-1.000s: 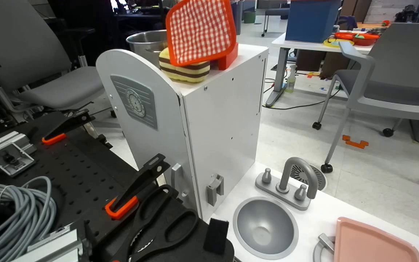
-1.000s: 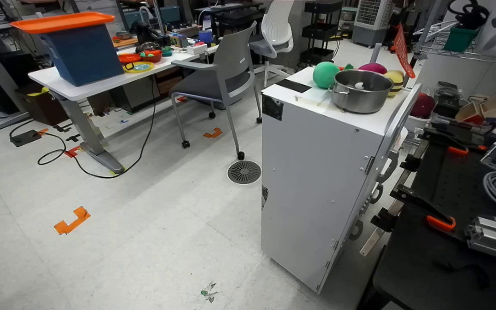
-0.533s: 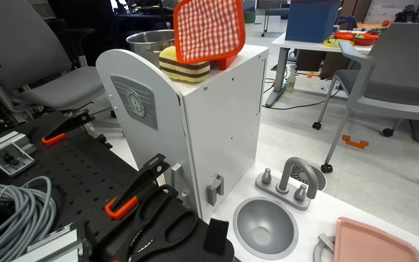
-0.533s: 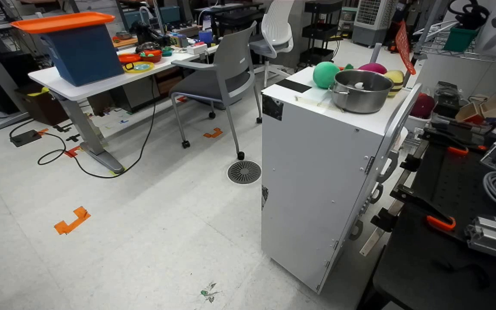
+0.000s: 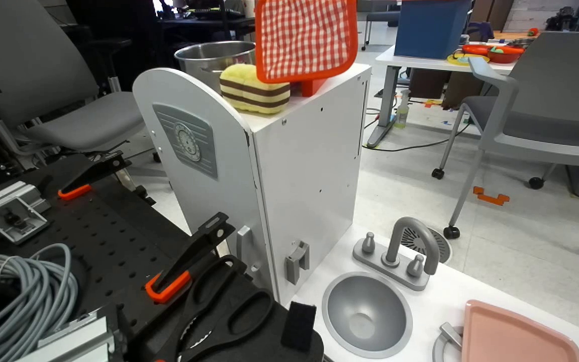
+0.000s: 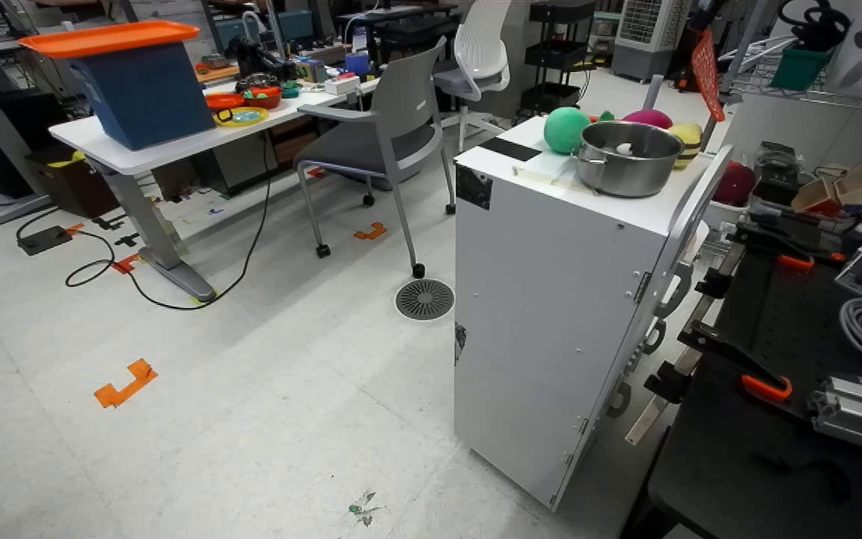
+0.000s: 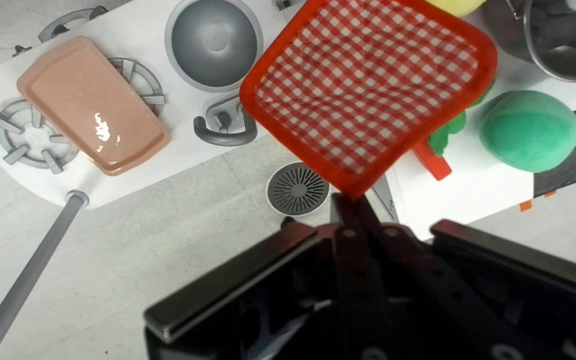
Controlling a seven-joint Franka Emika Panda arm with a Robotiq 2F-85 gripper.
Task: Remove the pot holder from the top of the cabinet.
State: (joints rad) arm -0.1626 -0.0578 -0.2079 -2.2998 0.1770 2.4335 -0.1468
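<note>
Cabinet [image 5: 314, 151]: white. Sink [image 5: 367, 314]: beside cabinet, lower. Pot holder [image 5: 307, 42]: in air, seemingly apart from cabinet top; square, no long axis. Pincer [image 7: 353, 199]: narrow, holding pot holder by one corner, remainder hanging below. Striped block [image 5: 249, 98]: on cabinet top, near pot holder. Likely next: sideways carry.

In the wrist view, white glare flecks the pink tray [image 7: 85, 97] while the claw [image 7: 352, 200] looks blurred.
</note>
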